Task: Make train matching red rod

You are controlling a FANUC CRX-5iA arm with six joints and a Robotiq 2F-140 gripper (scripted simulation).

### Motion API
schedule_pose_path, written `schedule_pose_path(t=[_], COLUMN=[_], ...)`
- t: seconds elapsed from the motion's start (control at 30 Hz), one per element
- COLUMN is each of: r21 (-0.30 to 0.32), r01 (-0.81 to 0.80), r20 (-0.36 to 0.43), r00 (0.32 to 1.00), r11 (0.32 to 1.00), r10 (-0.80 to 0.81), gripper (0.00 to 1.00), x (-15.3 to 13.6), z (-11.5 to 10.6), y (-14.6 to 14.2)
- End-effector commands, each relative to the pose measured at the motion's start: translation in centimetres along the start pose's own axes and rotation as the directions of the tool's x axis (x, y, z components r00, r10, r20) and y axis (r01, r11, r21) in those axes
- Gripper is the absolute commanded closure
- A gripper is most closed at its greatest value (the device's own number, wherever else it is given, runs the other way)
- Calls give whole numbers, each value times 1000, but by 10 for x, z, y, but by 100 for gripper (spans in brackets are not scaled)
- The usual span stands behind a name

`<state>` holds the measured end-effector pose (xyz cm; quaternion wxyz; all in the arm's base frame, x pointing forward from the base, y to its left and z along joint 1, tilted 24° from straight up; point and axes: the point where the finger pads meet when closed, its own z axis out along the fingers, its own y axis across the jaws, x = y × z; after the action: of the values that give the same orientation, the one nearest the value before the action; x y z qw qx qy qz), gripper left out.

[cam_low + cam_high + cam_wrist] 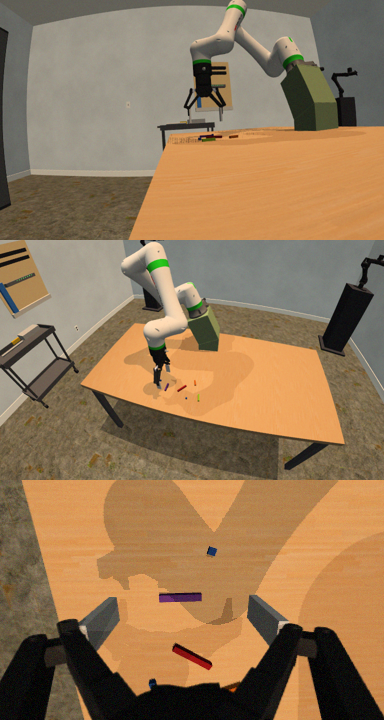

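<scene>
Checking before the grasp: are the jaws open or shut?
Open. In the wrist view the gripper has its fingers spread wide, with the purple rod lying on the table between them, ungrasped.

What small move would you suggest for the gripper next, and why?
Probably shift the open, empty gripper sideways until the small blue cube-shaped rod sits centred between its fingers. From three rods, only the thin lime rod plus two blues make seven, and the gripper now hangs above the flat purple rod, which is not needed.
</scene>
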<state>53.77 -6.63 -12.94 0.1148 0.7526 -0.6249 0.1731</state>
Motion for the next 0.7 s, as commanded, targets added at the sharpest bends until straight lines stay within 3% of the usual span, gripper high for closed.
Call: schedule_pose_path(t=[0.0, 0.53, 0.67], r21=[0, 0, 0], r01=[0, 3, 67], r20=[0, 0, 0], r00=[1000, 1000, 998], r11=[1000, 1000, 998], r10=[0, -3, -67], gripper=[0, 0, 0], x=[0, 0, -2], z=[0, 0, 0], y=[0, 0, 0])
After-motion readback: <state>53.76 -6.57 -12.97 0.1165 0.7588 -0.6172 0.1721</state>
